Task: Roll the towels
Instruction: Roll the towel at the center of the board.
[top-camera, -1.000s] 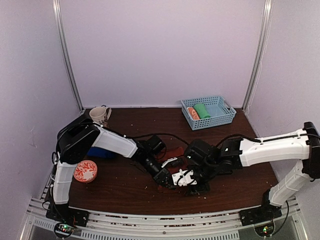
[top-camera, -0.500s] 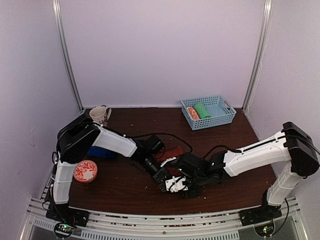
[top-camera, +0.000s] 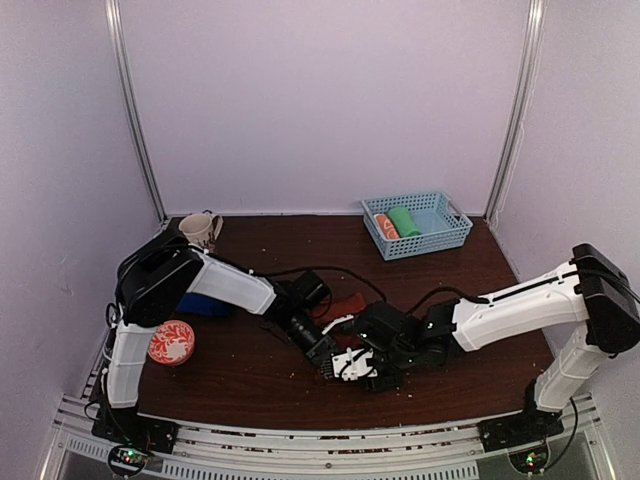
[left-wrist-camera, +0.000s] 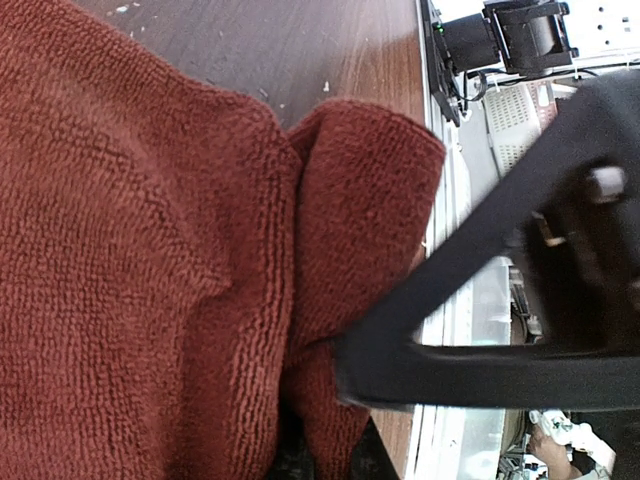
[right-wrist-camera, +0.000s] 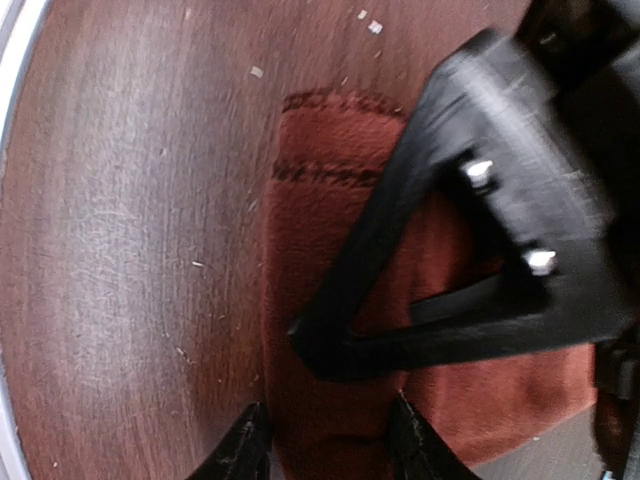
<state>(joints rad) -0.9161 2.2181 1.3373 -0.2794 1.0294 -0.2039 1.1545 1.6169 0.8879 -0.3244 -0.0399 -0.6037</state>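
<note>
Both arms reach low, inward — left pincer (top-camera: 330, 358) meeting right pincer (top-camera: 362, 367).

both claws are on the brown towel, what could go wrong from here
1. The left claw and right claw crowd one end of the brown towel; their fingers could collide.
2. That end lies close to the near edge of the table, so a pull might drag it off.
3. The fold looks loose and may open.
</note>
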